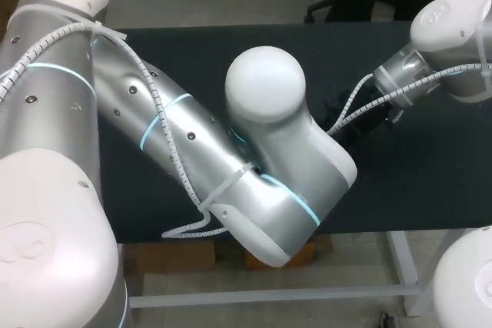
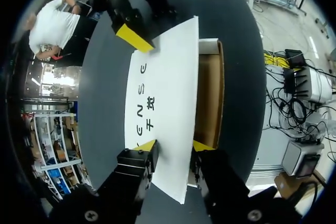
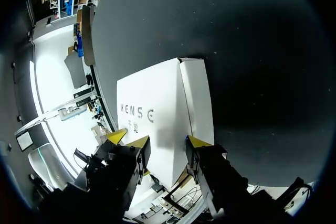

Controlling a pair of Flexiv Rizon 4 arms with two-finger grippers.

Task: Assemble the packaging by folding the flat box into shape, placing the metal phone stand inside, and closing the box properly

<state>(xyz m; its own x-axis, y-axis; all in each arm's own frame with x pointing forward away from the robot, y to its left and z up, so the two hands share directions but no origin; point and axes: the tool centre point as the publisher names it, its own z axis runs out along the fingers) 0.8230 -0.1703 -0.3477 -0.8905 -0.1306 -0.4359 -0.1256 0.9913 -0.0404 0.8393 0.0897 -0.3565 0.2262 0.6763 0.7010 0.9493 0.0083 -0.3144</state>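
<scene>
The white box (image 2: 163, 93), with dark print on its broad face, is tilted up off the black table, its brown inside (image 2: 209, 98) showing along one side. My left gripper (image 2: 174, 146) is part open around the box's near end, one yellow tip on the white face and the other on the brown side. At the opposite end my right gripper (image 3: 168, 141) is part open around the box (image 3: 157, 119), and one of its fingertips (image 2: 134, 38) shows there. In the head view my left arm (image 1: 261, 151) hides the box and my left gripper. No phone stand is in view.
The black table (image 1: 430, 167) spreads around both arms. My right arm (image 1: 430, 59) comes in from the far right, with its cables running in beside my left arm's wrist. The table's front edge runs just below my left forearm.
</scene>
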